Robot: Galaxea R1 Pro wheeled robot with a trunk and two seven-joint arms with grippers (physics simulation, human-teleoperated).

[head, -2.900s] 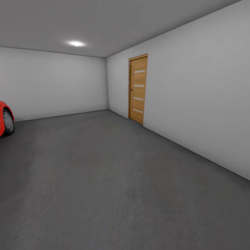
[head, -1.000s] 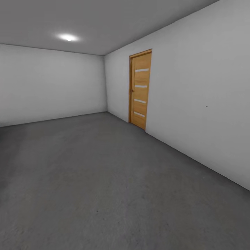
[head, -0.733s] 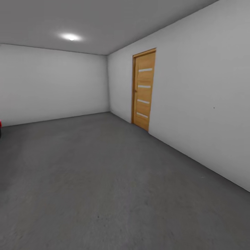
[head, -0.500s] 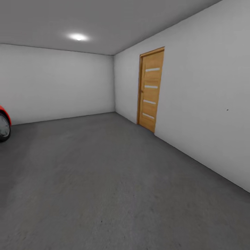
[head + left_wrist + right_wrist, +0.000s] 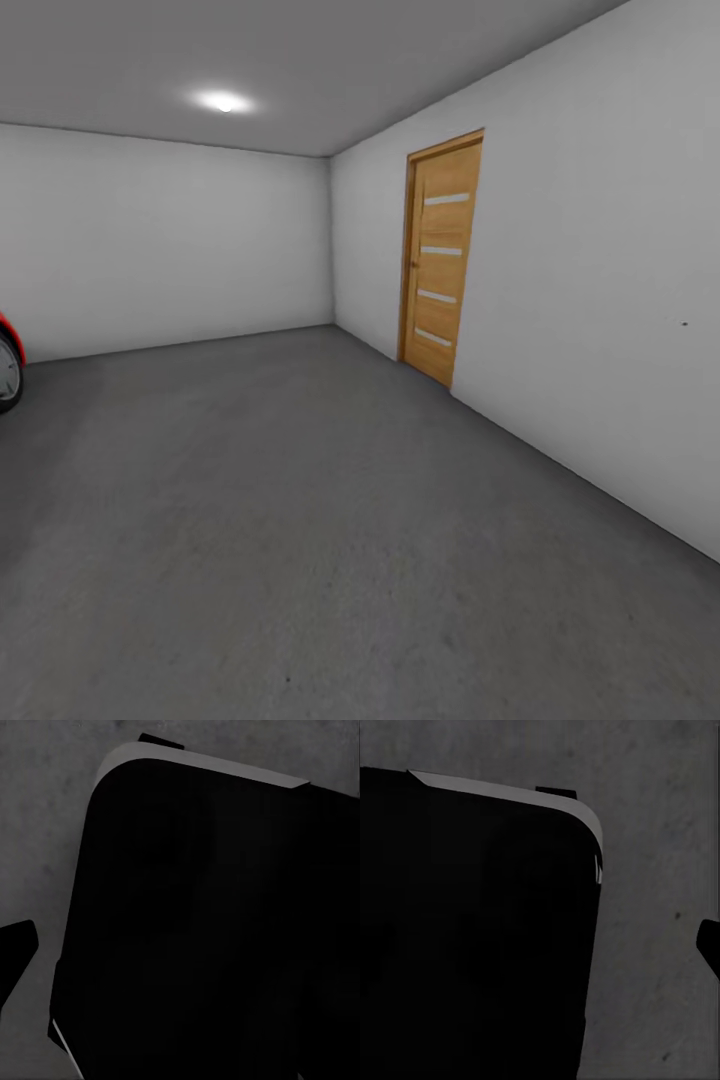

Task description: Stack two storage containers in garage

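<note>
While the robot stands in the garage, the head view lists the following.

Floor (image 5: 300, 520): dark grey concrete, rough and matte, running from the near edge to the far wall.

Walls: plain white; one runs along the right side, one closes the far end.

Wooden door (image 5: 443, 256): set in the right wall, shut, with pale horizontal slats.

Red car (image 5: 8, 362): a wheel and a sliver of bodywork at the left edge.

Ceiling light (image 5: 224, 101): lit.

Wrist views: each looks down on a large black rounded body (image 5: 210, 930) with concrete beside it; I take it for the robot's own base.

Fingers: a dark tip at the edge of each wrist view may belong to them, but whether they are wide, narrow or holding something cannot be told.

Storage containers: not to be located from these pictures, so their bearing from either arm, their long axis and the nearer arm cannot be given. Judged step: travel, probably to fetch a container.
</note>
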